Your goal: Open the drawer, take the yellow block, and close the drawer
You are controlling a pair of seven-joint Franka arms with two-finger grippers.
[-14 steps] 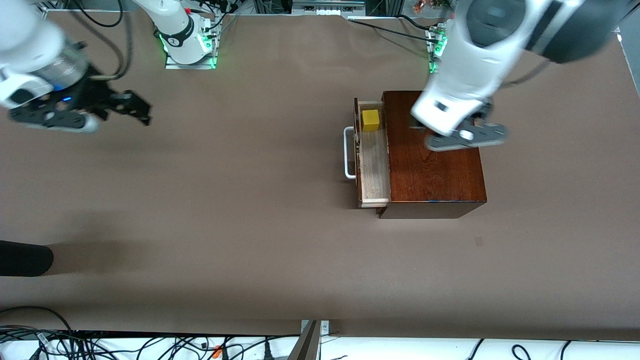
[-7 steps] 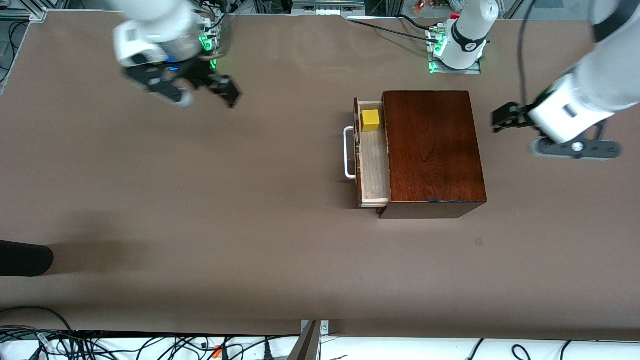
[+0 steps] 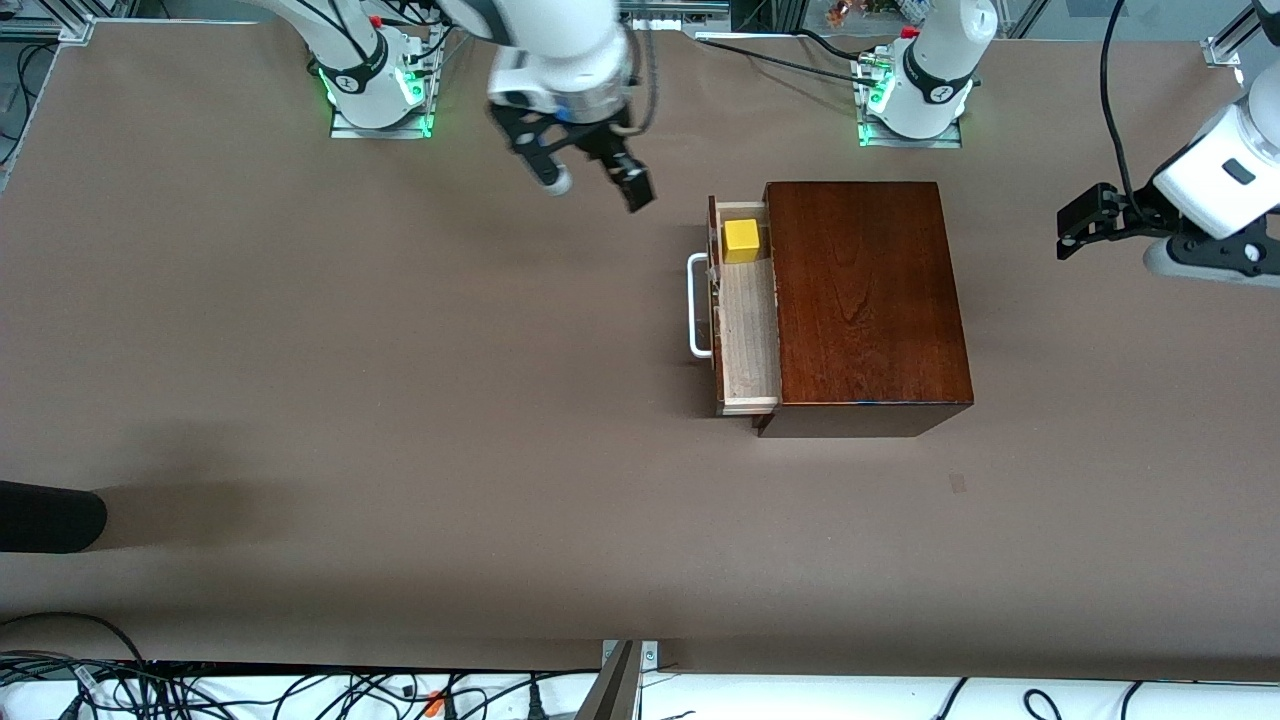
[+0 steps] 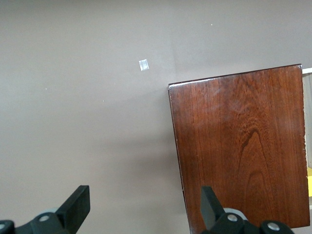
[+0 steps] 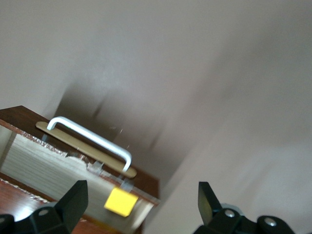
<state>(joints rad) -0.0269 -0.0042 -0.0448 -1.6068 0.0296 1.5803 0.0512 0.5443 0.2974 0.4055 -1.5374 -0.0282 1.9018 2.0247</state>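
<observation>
The dark reddish-brown wooden box (image 3: 865,300) stands on the table. Its drawer (image 3: 750,330) is pulled out toward the right arm's end, with the white handle (image 3: 697,305) on its front. The yellow block (image 3: 741,240) lies in the drawer's end farthest from the front camera. My right gripper (image 3: 598,190) is open and empty over the bare table, beside the drawer's front. Its wrist view shows the handle (image 5: 92,139), the drawer (image 5: 44,161) and the block (image 5: 122,201) between its fingers. My left gripper (image 3: 1068,232) is open and empty over the table, off the box toward the left arm's end. Its wrist view shows the box top (image 4: 239,146).
A black object (image 3: 50,515) juts in at the right arm's end, near the front camera. Cables (image 3: 200,690) run along the table's near edge. A small tape mark (image 3: 958,483) lies nearer the camera than the box. The arm bases (image 3: 375,90) stand along the table's edge farthest from the front camera.
My right gripper has swung from the right arm's end of the table to beside the drawer. My left gripper has left the box top for the left arm's end. Drawer and block have not moved.
</observation>
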